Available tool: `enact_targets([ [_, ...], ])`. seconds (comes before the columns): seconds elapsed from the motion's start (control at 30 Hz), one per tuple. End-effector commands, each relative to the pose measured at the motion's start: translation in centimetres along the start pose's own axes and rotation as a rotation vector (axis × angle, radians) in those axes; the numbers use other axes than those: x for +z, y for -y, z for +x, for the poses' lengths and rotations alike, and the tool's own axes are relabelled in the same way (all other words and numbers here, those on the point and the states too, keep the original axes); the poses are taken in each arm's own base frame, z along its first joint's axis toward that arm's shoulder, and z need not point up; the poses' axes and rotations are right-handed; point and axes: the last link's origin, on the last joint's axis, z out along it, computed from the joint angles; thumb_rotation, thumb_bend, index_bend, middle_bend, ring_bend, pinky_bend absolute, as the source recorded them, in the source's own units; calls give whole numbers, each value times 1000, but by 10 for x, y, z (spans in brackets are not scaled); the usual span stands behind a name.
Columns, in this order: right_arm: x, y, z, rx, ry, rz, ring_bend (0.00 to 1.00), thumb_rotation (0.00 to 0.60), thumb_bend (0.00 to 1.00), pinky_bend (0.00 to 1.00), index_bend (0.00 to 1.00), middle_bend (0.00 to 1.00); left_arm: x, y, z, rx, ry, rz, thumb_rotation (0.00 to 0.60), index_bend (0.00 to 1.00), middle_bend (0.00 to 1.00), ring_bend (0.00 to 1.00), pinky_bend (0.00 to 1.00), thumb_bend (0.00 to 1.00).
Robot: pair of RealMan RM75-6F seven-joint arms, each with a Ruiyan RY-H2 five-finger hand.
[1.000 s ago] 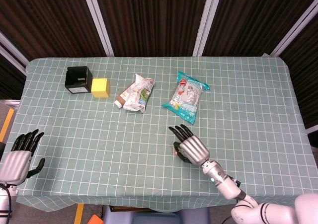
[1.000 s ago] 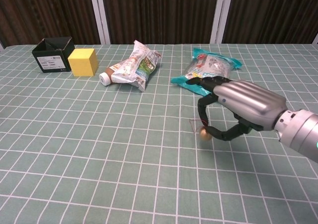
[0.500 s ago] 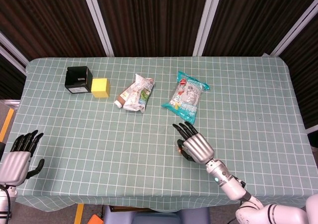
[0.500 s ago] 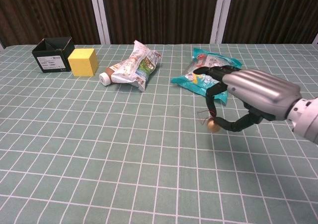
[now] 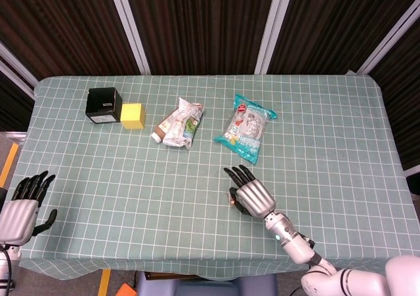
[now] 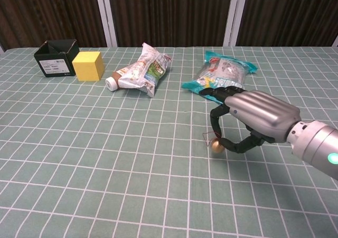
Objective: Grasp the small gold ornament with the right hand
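Note:
The small gold ornament (image 6: pixel 216 146), a little ball with a thin wire loop, sits just above the checked tablecloth in the near middle. My right hand (image 6: pixel 253 119) pinches it between the thumb and a bent finger, with the other fingers stretched out forward. From the head view the right hand (image 5: pixel 252 196) covers most of the ornament (image 5: pixel 231 203), which shows as a small speck at the hand's left edge. My left hand (image 5: pixel 20 207) hangs off the table's near left corner, fingers apart and holding nothing.
A teal snack bag (image 6: pixel 222 72) lies just beyond the right hand. Further left lie a crumpled food packet (image 6: pixel 141 69), a yellow cube (image 6: pixel 87 65) and a black box (image 6: pixel 56 57). The table's near edge (image 5: pixel 197 270) runs close behind the right wrist.
The right hand went right and up with the ornament, then came back left and lower; the ornament stayed in its pinch. The left hand has barely moved.

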Motion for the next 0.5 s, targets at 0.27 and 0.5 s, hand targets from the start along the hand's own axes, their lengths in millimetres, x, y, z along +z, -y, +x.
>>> enact_targets([
  [0.27, 5, 0, -16, -24, 39, -7, 0, 600, 545, 0, 681, 126, 2, 2, 0, -3, 2, 5, 600, 0, 0, 0, 70, 426],
  [0.5, -2, -1, -19, -50, 68, -18, 0, 600, 545, 0, 334, 68, 3, 5, -1, -6, 10, 20, 600, 0, 0, 0, 70, 426],
])
